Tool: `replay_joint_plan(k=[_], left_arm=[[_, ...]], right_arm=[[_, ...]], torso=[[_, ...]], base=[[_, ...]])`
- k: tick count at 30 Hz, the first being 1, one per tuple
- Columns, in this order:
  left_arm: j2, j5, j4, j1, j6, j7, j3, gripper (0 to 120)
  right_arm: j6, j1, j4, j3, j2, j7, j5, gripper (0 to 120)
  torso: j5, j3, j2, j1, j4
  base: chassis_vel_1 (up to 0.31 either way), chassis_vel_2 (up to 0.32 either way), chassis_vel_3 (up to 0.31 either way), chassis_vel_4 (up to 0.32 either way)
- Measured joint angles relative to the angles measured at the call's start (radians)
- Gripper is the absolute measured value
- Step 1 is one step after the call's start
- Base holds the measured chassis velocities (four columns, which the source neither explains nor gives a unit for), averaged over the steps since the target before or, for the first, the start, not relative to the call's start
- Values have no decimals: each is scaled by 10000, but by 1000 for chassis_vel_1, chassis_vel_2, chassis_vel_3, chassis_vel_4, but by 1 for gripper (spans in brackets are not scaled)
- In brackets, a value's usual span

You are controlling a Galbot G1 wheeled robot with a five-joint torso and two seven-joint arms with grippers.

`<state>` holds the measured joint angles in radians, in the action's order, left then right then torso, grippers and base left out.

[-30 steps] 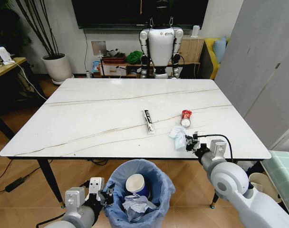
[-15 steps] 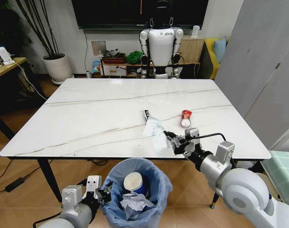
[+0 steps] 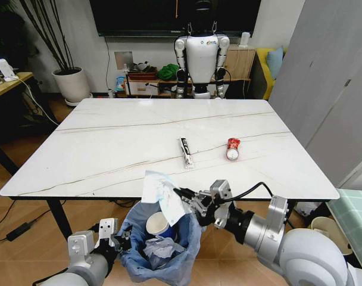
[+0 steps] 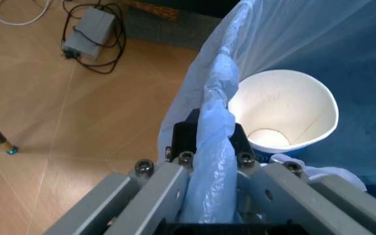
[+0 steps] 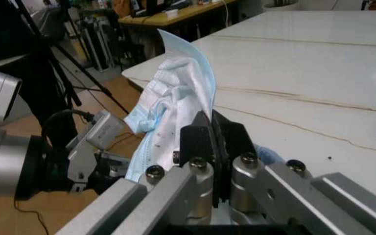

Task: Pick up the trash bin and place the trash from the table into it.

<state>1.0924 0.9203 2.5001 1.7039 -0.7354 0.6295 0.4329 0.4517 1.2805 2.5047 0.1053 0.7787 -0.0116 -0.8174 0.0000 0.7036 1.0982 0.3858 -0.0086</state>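
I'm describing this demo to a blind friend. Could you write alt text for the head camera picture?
The right gripper holds a pale mask over the trash bin, which the left gripper holds by its blue-bag rim below the table edge. A paper cup and crumpled papers lie inside; a stick wrapper and crushed red can remain on the tabletop.

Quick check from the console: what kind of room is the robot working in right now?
Probably a lab or demo room furnished like a home: a white humanoid robot parked behind the white marble-look table, a large dark wall screen, a potted plant in a white pot, and tripods nearby.
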Motion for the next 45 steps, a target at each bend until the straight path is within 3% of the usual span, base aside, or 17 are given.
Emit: replay_joint_plan(k=[12, 25, 29, 32, 33, 36, 38, 45], left_arm=[[39, -129, 0, -61, 0, 23, -357, 0], [29, -119, 0, -37, 0, 24, -301, 0], [23, -119, 0, -29, 0, 25, -302, 0], [23, -119, 0, -29, 0, 25, -302, 0], [20, -119, 0, -29, 0, 25, -308, 0], [19, -119, 0, -32, 0, 25, -313, 0], [18, -118, 0, -41, 0, 25, -324, 0], [18, -118, 0, -52, 0, 24, -347, 0]], right_arm=[[666, 29, -293, -1055, 175, -299, 1296, 0], [211, 20, -713, -871, 81, 3, 1679, 50], [211, 20, -661, -783, 83, -12, 1580, 59], [211, 20, -661, -783, 83, -12, 1580, 59], [212, 21, -598, -710, 72, -22, 1488, 76], [215, 23, -569, -682, 63, -24, 1452, 79], [226, 33, -522, -645, 51, -30, 1400, 92], [263, 102, -445, -610, 51, -37, 1348, 100]], torso=[[0, 0, 0, 0, 0], [1, 0, 0, 0, 0], [0, 0, 0, 0, 1], [0, 0, 0, 0, 1], [0, 0, 0, 0, 1], [0, 0, 0, 0, 1], [0, 0, 0, 0, 1], [0, 0, 0, 0, 0]], base=[[0, 0, 0, 0], [0, 0, 0, 0], [0, 0, 0, 0], [0, 0, 0, 0], [0, 0, 0, 0], [0, 0, 0, 0], [0, 0, 0, 0], [0, 0, 0, 0]])
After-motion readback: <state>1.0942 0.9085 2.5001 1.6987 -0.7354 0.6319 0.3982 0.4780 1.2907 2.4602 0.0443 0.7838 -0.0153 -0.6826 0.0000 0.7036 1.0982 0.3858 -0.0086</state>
